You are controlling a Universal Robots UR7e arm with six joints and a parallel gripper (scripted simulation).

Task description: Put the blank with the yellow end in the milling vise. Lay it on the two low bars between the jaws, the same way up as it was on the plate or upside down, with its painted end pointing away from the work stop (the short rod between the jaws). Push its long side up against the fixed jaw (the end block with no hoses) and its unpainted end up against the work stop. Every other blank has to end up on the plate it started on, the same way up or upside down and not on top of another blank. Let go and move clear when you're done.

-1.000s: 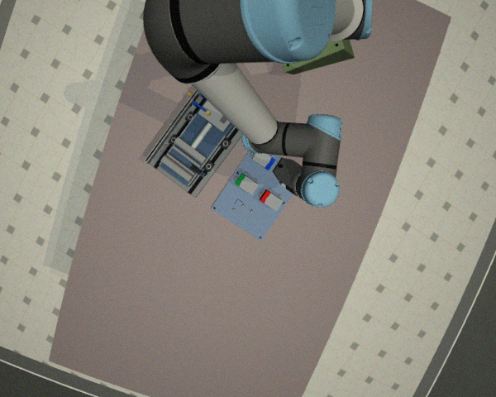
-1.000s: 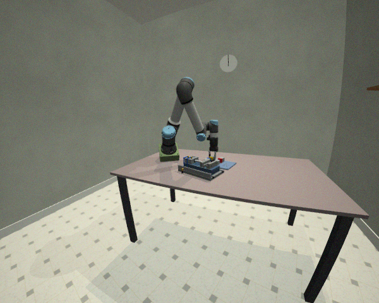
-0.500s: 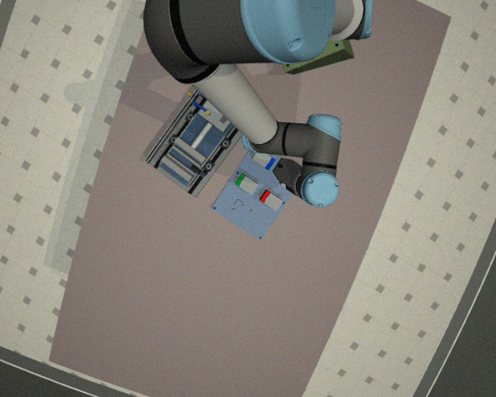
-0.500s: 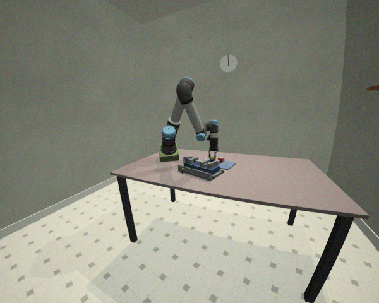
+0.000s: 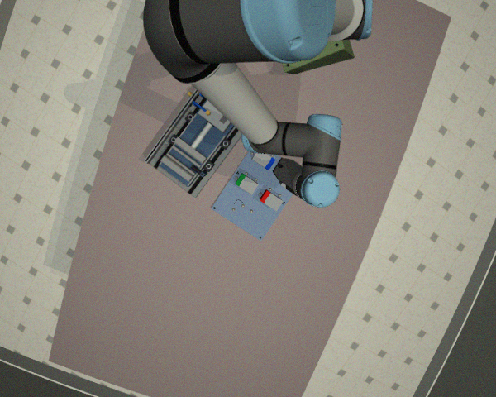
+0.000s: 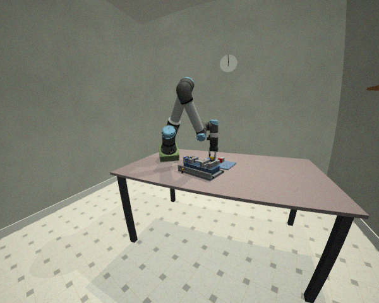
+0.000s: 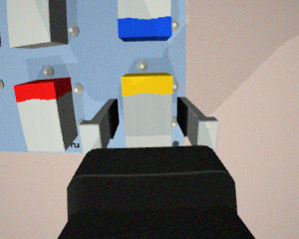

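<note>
Pinkish tabletop (image 5: 222, 290) (image 6: 264, 176) (image 7: 259, 189) under your blue plate (image 5: 240, 222) (image 6: 228, 165) (image 7: 97, 75). Your gripper (image 6: 212, 156) (image 7: 148, 110): fingers spread, 1 on each side of yellow-ended blank (image 7: 147, 112). Blank sits on plate, wrist frame center, yellow end toward top; red-ended blank (image 5: 271, 199) (image 6: 220, 160) (image 7: 42, 117) at left.

The matte pinkish-brown rectangular table (image 5: 222, 298) (image 6: 264, 176) (image 7: 249, 189) directly carries, towards one short edge and away from its opposite corners, the green block-shaped robot base (image 5: 346, 50) (image 6: 169, 158), the grey-and-blue metal milling vise (image 5: 193, 190) (image 6: 196, 171) and, just beside the vise, the flat light-blue square-cornered plate (image 5: 248, 222) (image 6: 228, 165).
</note>
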